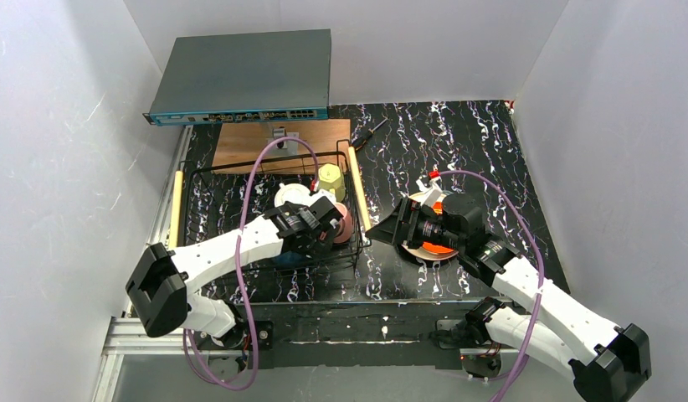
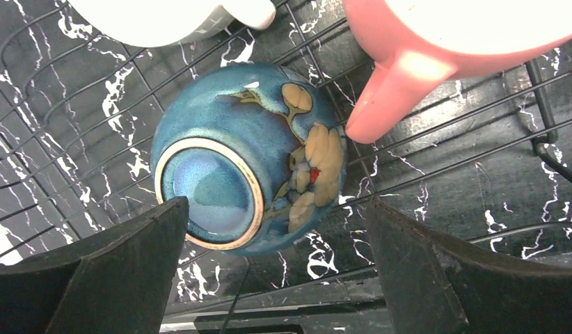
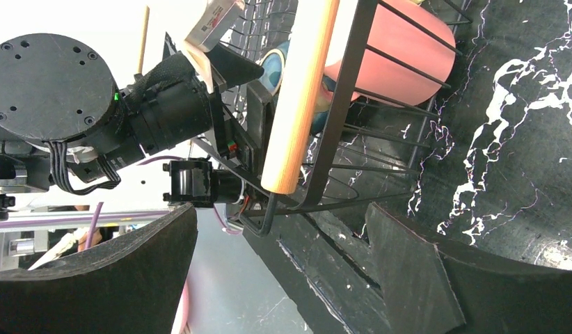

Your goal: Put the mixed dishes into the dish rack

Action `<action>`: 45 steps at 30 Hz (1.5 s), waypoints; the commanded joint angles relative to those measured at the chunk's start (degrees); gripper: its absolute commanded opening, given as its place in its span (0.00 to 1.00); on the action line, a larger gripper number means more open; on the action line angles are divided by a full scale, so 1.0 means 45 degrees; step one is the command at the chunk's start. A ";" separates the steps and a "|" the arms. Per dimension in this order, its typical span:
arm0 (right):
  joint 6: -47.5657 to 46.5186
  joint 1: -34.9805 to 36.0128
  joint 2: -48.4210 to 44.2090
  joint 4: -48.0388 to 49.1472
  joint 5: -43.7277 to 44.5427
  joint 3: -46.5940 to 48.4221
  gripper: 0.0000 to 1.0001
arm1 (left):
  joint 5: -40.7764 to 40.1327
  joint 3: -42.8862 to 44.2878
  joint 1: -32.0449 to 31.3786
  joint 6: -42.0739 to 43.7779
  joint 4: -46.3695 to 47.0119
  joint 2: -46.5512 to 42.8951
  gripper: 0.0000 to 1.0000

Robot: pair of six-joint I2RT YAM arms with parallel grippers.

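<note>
The dish rack (image 1: 358, 197) stands on the left half of the table. The blue-teal bowl (image 2: 248, 156) lies upside down on the rack's wires (image 2: 436, 125). My left gripper (image 2: 276, 236) is open around the bowl, with the left finger (image 2: 123, 271) at its foot ring and the right finger clear of it. The pink mug (image 2: 443, 35) and white cup (image 2: 158, 17) lie beyond the bowl, and the yellow-green mug (image 1: 330, 180) stands in the rack's far right corner. My right gripper (image 3: 283, 264) hangs open and empty just right of the rack, above the orange plate (image 1: 441, 248).
A grey network box (image 1: 244, 75) and a flat brown wooden board (image 1: 278, 134) lie behind the rack. White walls close in on three sides. The rack's wooden handle (image 3: 304, 97) and the left arm (image 3: 95, 104) fill the right wrist view.
</note>
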 commanded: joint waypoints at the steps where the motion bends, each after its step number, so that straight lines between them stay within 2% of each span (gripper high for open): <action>1: -0.0231 0.0049 -0.0250 0.0340 0.0217 0.0088 0.98 | 0.0814 0.0043 -0.0045 -0.0259 -0.0268 -0.0916 0.98; 6: -0.0412 0.0058 -0.0309 0.0007 0.0492 0.0162 0.98 | 0.1188 0.0378 -0.0045 -0.0337 -0.0465 -0.1779 0.98; 10: -0.0985 0.0058 -0.0370 -0.1217 0.1274 0.0554 0.98 | 0.1506 0.0990 -0.0046 -0.0415 -0.0744 -0.2720 0.98; 21: -0.1925 0.0006 -0.0887 -0.5396 0.6561 0.1536 0.98 | 0.2354 0.1714 -0.0043 -0.0862 0.0023 -0.5695 0.98; 25: -0.1486 -0.0136 -0.0745 -0.7488 0.9278 0.1786 0.90 | 0.2844 0.1521 -0.0045 -0.1352 0.0482 -0.6628 0.98; 29: -0.1127 -0.0887 -0.0492 -0.8439 1.0633 0.1813 0.75 | 0.2838 0.1633 -0.0045 -0.1357 0.0207 -0.7084 0.98; 33: -0.1889 -0.3662 -0.0203 -0.8190 0.9323 0.1488 0.58 | 0.2906 0.2143 -0.0046 -0.1272 -0.0173 -0.7031 0.98; 37: -0.2768 -0.5290 -0.0222 -0.7093 0.7619 0.0925 0.52 | 0.3290 0.1677 -0.0044 -0.1630 0.0305 -0.7332 0.98; 40: -0.3215 -0.6200 0.0052 -0.6750 0.7258 0.0807 0.48 | 0.3436 0.1255 -0.0043 -0.1835 0.0508 -0.7542 0.98; 45: -0.4039 -0.7180 0.1000 -0.6413 0.7222 0.0970 0.44 | 0.3264 0.1995 -0.0046 -0.1463 -0.0066 -0.7169 0.98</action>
